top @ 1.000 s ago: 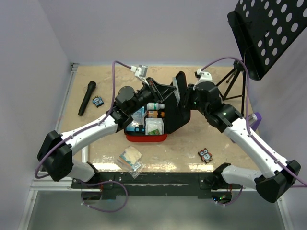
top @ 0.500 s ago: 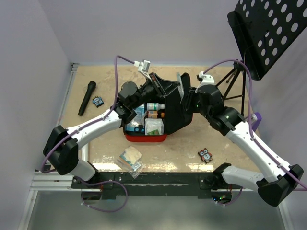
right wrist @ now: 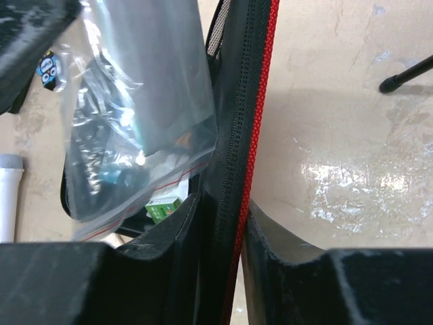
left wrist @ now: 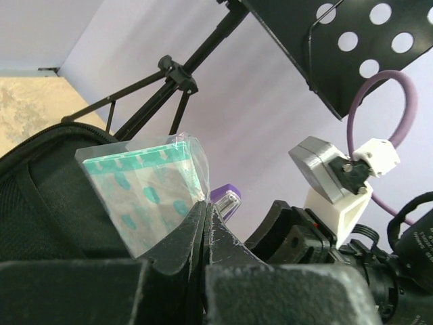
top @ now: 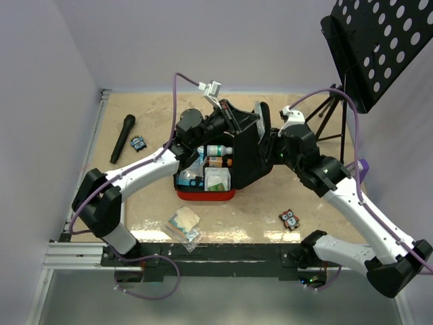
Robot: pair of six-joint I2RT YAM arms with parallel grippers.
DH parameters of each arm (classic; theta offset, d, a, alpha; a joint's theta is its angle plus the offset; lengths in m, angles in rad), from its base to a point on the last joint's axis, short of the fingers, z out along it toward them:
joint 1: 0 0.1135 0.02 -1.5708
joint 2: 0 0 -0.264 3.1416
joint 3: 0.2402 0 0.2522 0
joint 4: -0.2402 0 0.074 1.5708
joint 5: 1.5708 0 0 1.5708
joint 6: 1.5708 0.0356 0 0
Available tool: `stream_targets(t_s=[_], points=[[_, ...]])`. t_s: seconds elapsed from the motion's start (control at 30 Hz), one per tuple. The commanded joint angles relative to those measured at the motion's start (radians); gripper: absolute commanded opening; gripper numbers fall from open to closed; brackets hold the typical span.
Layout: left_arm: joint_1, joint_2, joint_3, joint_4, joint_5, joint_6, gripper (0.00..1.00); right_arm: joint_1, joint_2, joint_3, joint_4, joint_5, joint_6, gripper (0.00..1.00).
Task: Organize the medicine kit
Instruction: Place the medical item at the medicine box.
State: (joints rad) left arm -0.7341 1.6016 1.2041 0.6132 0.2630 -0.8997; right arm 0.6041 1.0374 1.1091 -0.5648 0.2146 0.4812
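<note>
Centrally on the table (top: 304, 196) sits the open medicine kit (top: 206, 195), its lid (top: 252, 162) upright on the right side. The left gripper (left wrist: 205, 210) pinches a clear plastic bag (left wrist: 145, 186) (teal-printed) beside the lid; the right gripper (right wrist: 222, 203) clamps narrowly on the lid's zipper edge

Top view: bright, even light from above; shadows soft and short. Glare patches on table (top: 270, 210) toward its near edge. Right wrist view: same sheen, hot spots on clear plastic bag (right wrist: 135, 101); medicine kit (right wrist: 233, 135) zipper edge sharp, foreground blurred. Left wrist view: foreground dark, soft.
</note>
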Motion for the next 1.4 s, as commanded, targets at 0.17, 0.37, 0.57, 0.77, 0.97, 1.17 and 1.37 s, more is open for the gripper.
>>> stream_targets(t_s=[0.17,0.37,0.57,0.77,0.97,1.17,1.37], points=[[0.006,0.052,0.124,-0.108,0.036,0.011,0.0,0.006,-0.023,0.028,-0.007,-0.007,-0.032,0.26],[0.013,0.093,0.212,-0.312,0.009,0.035,0.0,0.006,-0.022,0.029,-0.006,-0.007,-0.03,0.27],[0.041,0.119,0.233,-0.405,0.028,0.018,0.0,0.005,-0.022,0.031,-0.003,-0.011,-0.032,0.29],[0.058,0.144,0.267,-0.434,0.087,0.015,0.0,0.006,-0.022,0.024,0.0,-0.007,-0.03,0.3],[0.056,0.138,0.301,-0.49,0.114,0.07,0.2,0.005,-0.019,0.021,0.005,-0.012,-0.032,0.31],[0.058,0.023,0.272,-0.543,0.049,0.145,0.75,0.006,-0.014,0.02,0.014,-0.018,-0.029,0.32],[0.062,-0.175,0.145,-0.688,-0.143,0.228,0.78,0.006,-0.005,0.021,0.023,-0.006,-0.035,0.32]])
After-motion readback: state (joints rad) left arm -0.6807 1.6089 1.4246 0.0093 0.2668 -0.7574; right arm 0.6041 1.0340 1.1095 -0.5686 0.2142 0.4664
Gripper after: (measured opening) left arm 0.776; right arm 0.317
